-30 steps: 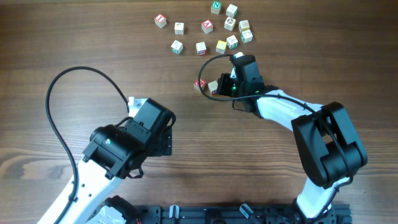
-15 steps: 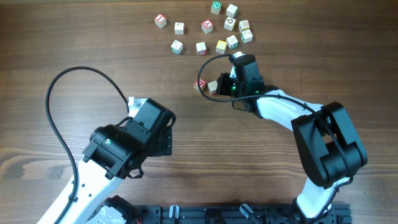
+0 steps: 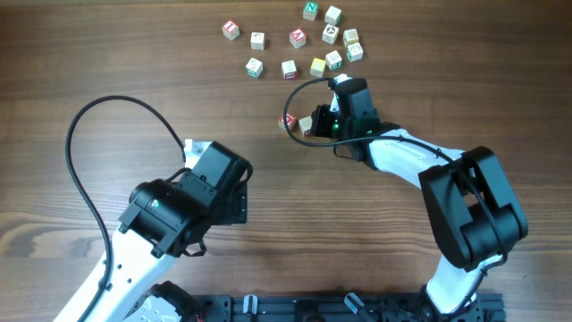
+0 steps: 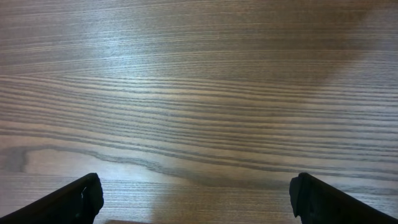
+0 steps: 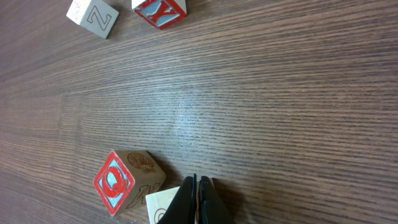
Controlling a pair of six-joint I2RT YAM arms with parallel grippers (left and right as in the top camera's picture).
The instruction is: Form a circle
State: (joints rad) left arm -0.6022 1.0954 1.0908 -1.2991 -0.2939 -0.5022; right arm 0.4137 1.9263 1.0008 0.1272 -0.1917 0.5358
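The cubes (image 3: pixel 317 66) do not make a ring: most lie in a loose scatter at the far edge of the counter (image 3: pixel 465 72), some near each other, some apart, with red, green, blue or yellow marks on their pale faces. Two more sit nearer, apart from that scatter, by the right hand (image 3: pixel 319 125). The right wrist view shows this hand (image 5: pixel 197 193) with its fingers pressed flat together and nothing between them. Their tips rest low over the wood, with a pale cube (image 5: pixel 163 206) just to one side, seemingly touching them. Just beside that one stands the Q cube (image 5: pixel 127 180), turned corner-on, its red-framed letter facing out. Farther off in the same view are a Z cube (image 5: pixel 93 15) and a red Y cube (image 5: pixel 160 9), cut by the top edge. The left hand (image 4: pixel 199 202) hangs well away from all the cubes, spread as wide as it goes and holding nothing, with only bare wood grain under it.
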